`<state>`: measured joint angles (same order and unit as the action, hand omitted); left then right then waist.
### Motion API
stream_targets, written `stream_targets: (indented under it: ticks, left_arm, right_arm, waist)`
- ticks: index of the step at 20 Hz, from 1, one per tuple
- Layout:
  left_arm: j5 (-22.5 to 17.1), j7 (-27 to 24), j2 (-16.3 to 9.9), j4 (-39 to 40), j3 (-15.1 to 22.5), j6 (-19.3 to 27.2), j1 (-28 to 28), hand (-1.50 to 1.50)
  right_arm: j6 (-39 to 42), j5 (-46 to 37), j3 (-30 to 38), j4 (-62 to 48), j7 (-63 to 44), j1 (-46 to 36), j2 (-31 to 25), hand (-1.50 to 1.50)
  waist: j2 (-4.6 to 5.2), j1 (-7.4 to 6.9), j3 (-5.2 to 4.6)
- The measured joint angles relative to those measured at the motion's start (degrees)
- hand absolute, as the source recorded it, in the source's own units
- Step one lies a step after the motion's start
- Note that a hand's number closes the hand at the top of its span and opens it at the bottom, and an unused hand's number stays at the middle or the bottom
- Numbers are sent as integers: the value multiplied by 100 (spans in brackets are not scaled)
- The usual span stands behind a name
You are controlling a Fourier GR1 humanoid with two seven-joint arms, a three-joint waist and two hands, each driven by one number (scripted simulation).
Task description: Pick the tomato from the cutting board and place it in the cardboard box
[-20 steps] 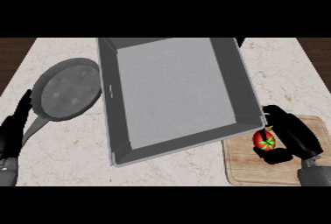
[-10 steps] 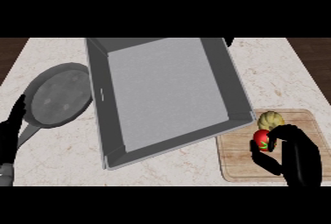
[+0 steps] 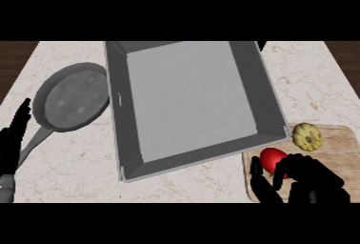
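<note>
Tomato [image 3: 272, 157] on cutting board [image 3: 337, 143], near left edge, just beside grey box [image 3: 190, 100]. Right hand [image 3: 304, 180] curled round tomato's near side, fingers and thumb closing. Likely light, smooth, soft-skinned, prone to rolling; best taken across middle.

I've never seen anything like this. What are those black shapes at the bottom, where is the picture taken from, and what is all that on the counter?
You are looking steeply down from the robot's head at a kitchen counter. The black shapes are its two hands. The right hand has its fingers curled round a red tomato on a wooden cutting board, beside a pale yellow round item. The left hand rests open at the left edge, fingers up. In the middle sits a large grey box, its inside showing nothing, and to its left lies a frying pan.
</note>
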<state>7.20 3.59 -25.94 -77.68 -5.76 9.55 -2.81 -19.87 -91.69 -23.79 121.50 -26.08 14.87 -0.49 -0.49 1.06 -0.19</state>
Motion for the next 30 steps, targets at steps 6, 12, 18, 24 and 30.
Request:
stream_targets:
  ticks: [6,12,18,24,30]
  left_arm:
    - [109,154,112,-8,101,-12,-223,0]
    - [185,37,237,132,124,0,-296,0]
    - [201,-2,210,141,79,-98,-348,0]
    - [270,1,285,143,74,-104,-362,0]
    - [327,123,275,162,60,-166,-560,0]
  right_arm:
    - [795,-258,-1072,46,-1442,-1443,37,150]
    - [1199,452,-950,-745,-2767,-3609,44,150]
    - [764,1515,-379,-2137,-3158,-5195,39,150]
    - [152,2330,361,-3812,-2872,-6291,42,150]
    - [-567,2684,904,-5719,-2562,-7146,41,150]
  waist:
    - [41,-131,8]
    - [62,-215,10]
    - [77,-264,13]
    - [81,-258,16]
    - [102,-294,16]
